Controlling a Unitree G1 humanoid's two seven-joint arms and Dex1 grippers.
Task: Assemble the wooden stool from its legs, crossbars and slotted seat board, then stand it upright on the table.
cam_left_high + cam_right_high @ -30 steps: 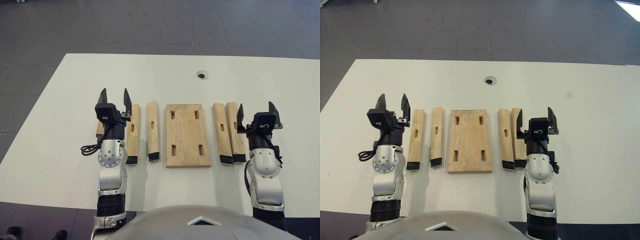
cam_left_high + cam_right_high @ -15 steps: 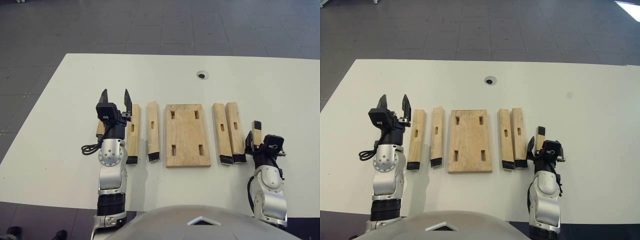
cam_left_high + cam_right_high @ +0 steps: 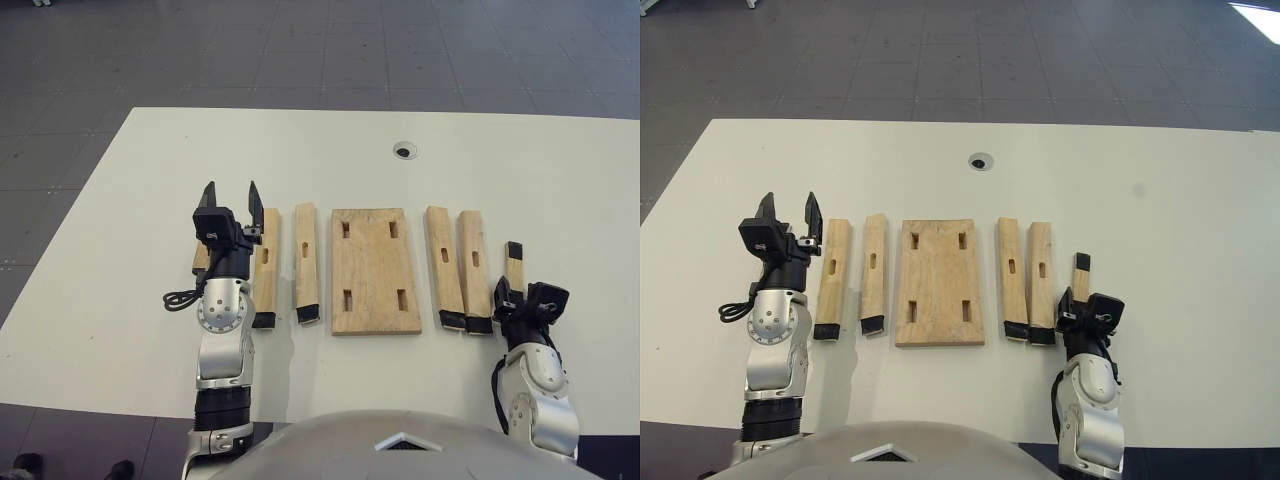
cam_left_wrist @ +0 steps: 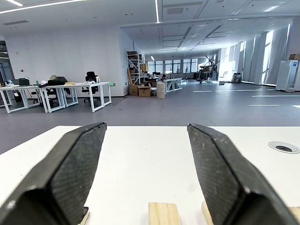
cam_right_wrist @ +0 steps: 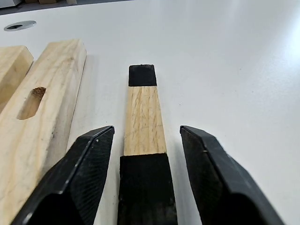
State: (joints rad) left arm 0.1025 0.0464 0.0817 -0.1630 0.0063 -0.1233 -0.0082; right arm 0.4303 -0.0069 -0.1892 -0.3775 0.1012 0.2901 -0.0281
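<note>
The slotted seat board lies flat at mid-table. Two legs lie to its left and two legs to its right. A short crossbar with black ends lies right of those. My right gripper sits low at its near end, open, with a finger on either side of the crossbar. My left gripper stands open above the table beside the leftmost leg, over another crossbar that my arm partly hides. Nothing is between its fingers.
A round cable hole sits in the white table behind the parts. A black cable loop lies left of my left arm. Bare tabletop lies on the far side and far right; the near edge runs close behind both wrists.
My right gripper has drawn back toward me and dropped from over the right legs to the short crossbar, uncovering it. The rightmost leg has shifted slightly right. The left arm has kept still.
</note>
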